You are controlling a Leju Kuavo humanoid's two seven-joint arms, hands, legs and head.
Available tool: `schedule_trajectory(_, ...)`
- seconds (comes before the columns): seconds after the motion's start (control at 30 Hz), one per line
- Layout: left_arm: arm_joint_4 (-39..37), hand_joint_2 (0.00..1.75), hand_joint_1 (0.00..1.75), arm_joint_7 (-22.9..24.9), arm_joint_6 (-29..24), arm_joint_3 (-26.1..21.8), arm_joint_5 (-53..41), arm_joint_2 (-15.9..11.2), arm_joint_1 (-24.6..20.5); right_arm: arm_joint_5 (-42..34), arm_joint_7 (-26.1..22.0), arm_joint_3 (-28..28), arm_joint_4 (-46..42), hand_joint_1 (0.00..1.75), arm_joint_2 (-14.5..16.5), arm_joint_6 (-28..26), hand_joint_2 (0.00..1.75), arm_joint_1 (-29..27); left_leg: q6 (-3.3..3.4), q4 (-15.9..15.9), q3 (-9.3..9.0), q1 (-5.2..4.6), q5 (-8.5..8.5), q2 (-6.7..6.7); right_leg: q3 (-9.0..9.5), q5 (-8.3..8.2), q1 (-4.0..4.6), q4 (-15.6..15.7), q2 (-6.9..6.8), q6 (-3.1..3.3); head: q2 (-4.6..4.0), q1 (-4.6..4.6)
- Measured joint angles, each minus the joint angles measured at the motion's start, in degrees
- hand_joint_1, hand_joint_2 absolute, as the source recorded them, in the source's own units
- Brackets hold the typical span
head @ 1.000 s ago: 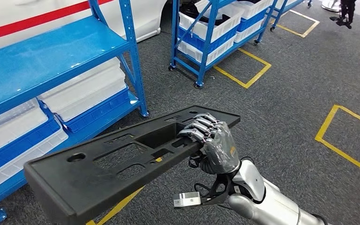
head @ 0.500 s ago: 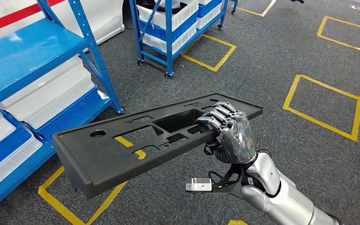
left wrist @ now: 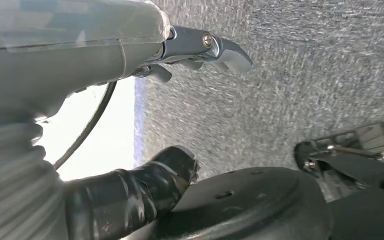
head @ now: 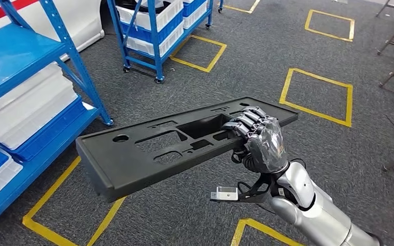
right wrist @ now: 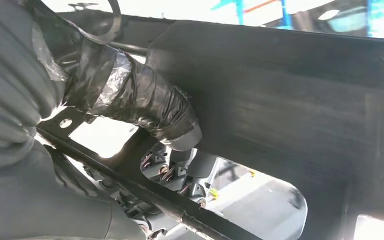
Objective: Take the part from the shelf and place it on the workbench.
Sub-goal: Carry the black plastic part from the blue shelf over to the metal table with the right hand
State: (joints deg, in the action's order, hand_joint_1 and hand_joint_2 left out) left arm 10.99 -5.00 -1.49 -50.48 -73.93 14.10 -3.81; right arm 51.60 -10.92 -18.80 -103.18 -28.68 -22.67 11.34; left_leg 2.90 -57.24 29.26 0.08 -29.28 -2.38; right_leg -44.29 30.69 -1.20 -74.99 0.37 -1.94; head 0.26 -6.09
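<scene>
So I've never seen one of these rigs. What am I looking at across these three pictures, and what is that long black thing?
This is a humanoid robot with two arms. The wide picture looks down from its head: its right robot hand grips a long black plastic part with cut-outs, carried above grey carpet marked with yellow squares. Blue shelves with white bins stand to the left. The other two pictures come from cameras at the wrists. The right one shows the thumb pressed under the part. The left one shows the left robot hand holding nothing, above the floor.

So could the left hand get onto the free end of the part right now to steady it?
Probably not as things stand. The left hand hangs low over the carpet beside the robot's body, holding nothing, while the part is held out in front by the right hand. Nothing blocks its free end, but the arm would have to swing up first.
</scene>
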Motion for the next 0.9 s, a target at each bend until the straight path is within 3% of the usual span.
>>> schedule_trajectory(0.03, 0.0, 1.75, 0.00, 0.1, 0.0, 0.0, 0.0, 0.0, 0.0, 0.0, 0.0, 0.0, 0.1, 1.75, 0.0, 0.0, 1.75, -0.1, -0.11, -0.1, 0.22, 0.02, 0.09, -0.67, 1.73, -0.82, -0.23, 1.7, -0.30, -0.16, 0.00, 0.00)
schedule_trajectory(0.1, 0.0, 1.75, 0.00, 0.2, 0.0, 0.0, 0.0, 0.0, 0.0, 0.0, 0.0, 0.2, 0.3, 1.75, 0.0, 0.1, 1.75, -0.1, -0.47, -0.3, 0.42, 0.00, 0.08, -1.76, 7.05, -3.03, -0.34, 9.2, -1.83, -0.27, 0.00, -0.01)
schedule_trajectory(0.17, 0.0, 1.75, 0.00, 0.4, 0.1, 0.0, -0.1, 0.0, 0.0, 0.0, 0.0, 0.5, 0.3, 1.75, 0.0, 0.2, 1.75, -0.1, -1.13, -0.6, 0.54, -0.18, -0.03, -2.59, 10.04, -3.77, 0.12, 14.3, -3.09, 0.28, 0.00, 0.01)
schedule_trajectory(0.27, 0.0, 1.75, 0.00, 0.6, 0.2, 0.0, -0.4, -0.1, -0.2, 0.0, -0.1, 0.8, 0.4, 1.75, -0.2, 0.6, 1.75, -0.1, -2.16, -0.7, 0.57, -0.12, -0.20, -3.44, 9.95, -3.81, 0.55, 15.1, -2.28, 1.53, 0.00, 0.01)
schedule_trajectory(0.33, 0.0, 1.75, 0.00, 0.7, -0.5, 0.2, -1.1, -0.1, -0.3, 0.4, -0.1, 1.0, 0.4, 1.75, -0.2, 1.0, 1.75, 0.1, -2.65, -2.6, 1.39, 0.12, -1.81, -1.69, 9.92, -4.19, 0.45, 15.5, -1.44, 2.48, 0.00, 0.02)
schedule_trajectory(0.4, 0.0, 1.75, 0.00, 0.7, -1.7, 0.5, -1.6, -0.1, -0.2, 1.4, 0.0, 0.9, 0.4, 1.75, 0.0, 1.7, 1.75, 0.7, -2.74, -8.6, 4.13, 0.23, -5.19, 1.00, 9.78, -4.45, 0.58, 15.7, -0.70, 3.25, 0.00, 0.03)
schedule_trajectory(0.43, 0.0, 1.75, 0.00, 0.7, -2.3, 0.6, -1.6, -0.1, -0.2, 2.3, 0.2, 0.8, 0.6, 1.75, 0.4, 2.2, 1.75, 1.2, -2.69, -12.4, 5.98, 0.23, -6.78, 1.63, 9.62, -4.53, 0.74, 15.7, -0.23, 3.52, 0.00, 0.03)
schedule_trajectory(0.47, 0.0, 1.75, 0.00, 0.7, -2.8, 0.7, -1.5, -0.1, -0.2, 3.3, 0.6, 0.3, 0.9, 1.75, 1.0, 2.8, 1.75, 1.8, -2.64, -15.3, 7.48, 0.22, -7.55, 1.90, 9.46, -4.60, 0.91, 15.6, 0.37, 3.68, 0.00, 0.03)
schedule_trajectory(0.5, 0.0, 1.75, 0.00, 0.6, -3.2, 0.8, -1.4, -0.2, -0.2, 4.4, 1.2, -0.3, 1.3, 1.75, 1.9, 3.3, 1.75, 2.7, -2.55, -16.5, 8.22, 0.21, -7.26, 2.01, 9.30, -4.66, 1.05, 15.5, 1.03, 3.79, 0.00, 0.03)
schedule_trajectory(0.53, 0.0, 1.75, 0.00, 0.6, -3.7, 0.8, -1.4, -0.2, -0.1, 5.6, 2.0, -1.3, 1.9, 1.75, 3.0, 3.9, 1.75, 3.9, -2.41, -15.7, 7.97, 0.20, -5.91, 2.13, 9.15, -4.70, 1.15, 15.3, 1.77, 3.84, 0.00, 0.03)
schedule_trajectory(0.63, 0.0, 1.75, 0.00, 0.6, -4.8, 1.1, -1.7, -0.3, -0.2, 8.4, 5.1, -5.3, 4.7, 1.75, 6.6, 4.9, 1.75, 8.6, -1.88, -5.8, 3.68, 0.22, -0.61, 4.17, 8.65, -4.74, 1.24, 14.4, 3.88, 3.78, 0.00, 0.02)
schedule_trajectory(0.7, 0.0, 1.75, 0.00, 0.8, -5.4, 1.3, -1.8, -0.4, -0.4, 8.7, 6.5, -7.8, 6.6, 1.75, 8.4, 5.0, 1.75, 11.4, -1.71, -2.5, 2.43, 0.19, 0.19, 5.54, 8.00, -5.06, 1.09, 14.1, 4.82, 3.26, 0.01, 0.02)
schedule_trajectory(0.77, 0.0, 1.75, 0.00, 0.9, -5.8, 1.5, -1.8, -0.4, -0.6, 8.2, 7.1, -9.7, 7.8, 1.75, 9.4, 5.0, 1.75, 13.3, -1.37, -1.9, 2.39, 0.17, 0.66, 5.12, 7.53, -5.58, 0.89, 14.3, 5.50, 2.46, 0.01, 0.04)
schedule_trajectory(0.83, 0.0, 1.75, 0.00, 0.9, -6.2, 1.5, -1.8, -0.4, -0.6, 7.5, 7.3, -10.8, 8.4, 1.75, 9.7, 4.9, 1.75, 14.1, -0.71, -0.9, 2.14, 0.37, 1.44, 4.18, 6.99, -4.87, 0.94, 13.5, 4.15, 1.99, 0.00, 0.00)
schedule_trajectory(0.9, 0.0, 1.75, 0.00, 0.5, -6.8, 1.6, -2.2, -0.4, -0.3, 7.0, 7.4, -11.6, 8.9, 1.75, 9.8, 4.9, 1.75, 14.7, -0.28, -0.2, 2.08, 0.50, 1.93, 3.02, 4.75, -1.80, 0.85, 8.6, 1.54, 1.59, 0.00, -0.03)
